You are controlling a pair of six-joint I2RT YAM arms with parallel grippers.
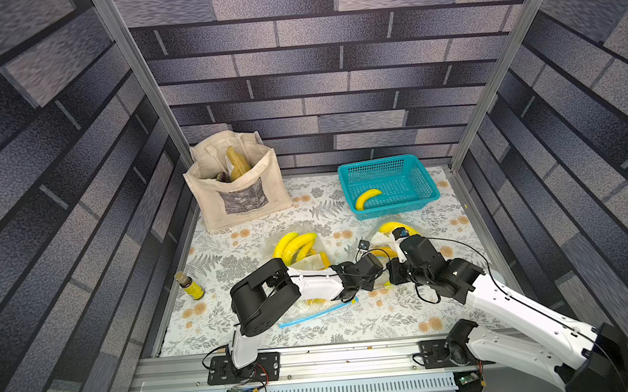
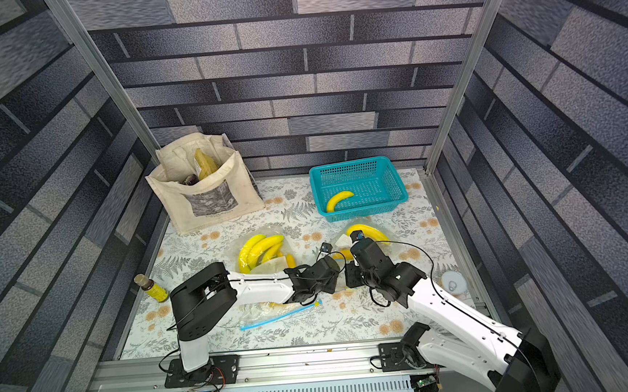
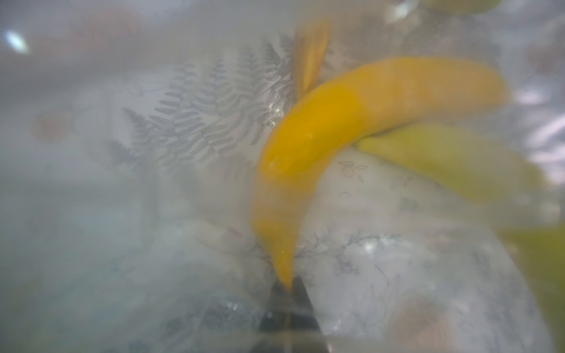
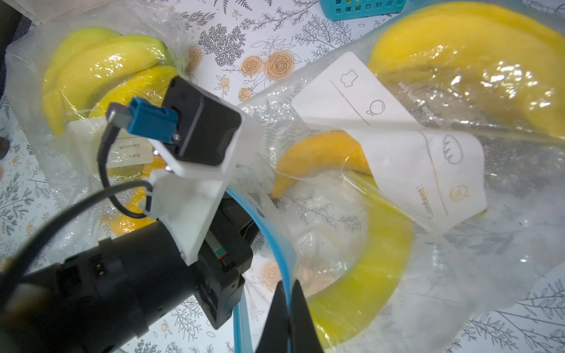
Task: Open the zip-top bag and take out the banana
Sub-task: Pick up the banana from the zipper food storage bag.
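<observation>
The clear zip-top bag (image 4: pixel 458 259) lies on the floral table, right of centre in both top views (image 1: pixel 378 239) (image 2: pixel 344 240). Three bananas show inside it. My left gripper (image 3: pixel 287 282) reaches in through the bag's mouth and is shut on the tip of the orange-yellow banana (image 3: pixel 321 131) (image 4: pixel 318 152). Plastic film blurs the left wrist view. My right gripper (image 4: pixel 287 287) is shut on the bag's blue zip rim (image 4: pixel 275 238) and holds the mouth up. A big yellow banana (image 4: pixel 474 61) and a greenish one (image 4: pixel 382 275) lie deeper in the bag.
A second bag of bananas (image 1: pixel 297 247) lies at centre. Its blue zip (image 1: pixel 317 314) sits under the left arm. The teal basket (image 1: pixel 416 167) holds one banana (image 1: pixel 367 197). A canvas tote (image 1: pixel 236 187) stands at the back left, a small bottle (image 1: pixel 190 287) at the left, and a can (image 2: pixel 452 282) at the right.
</observation>
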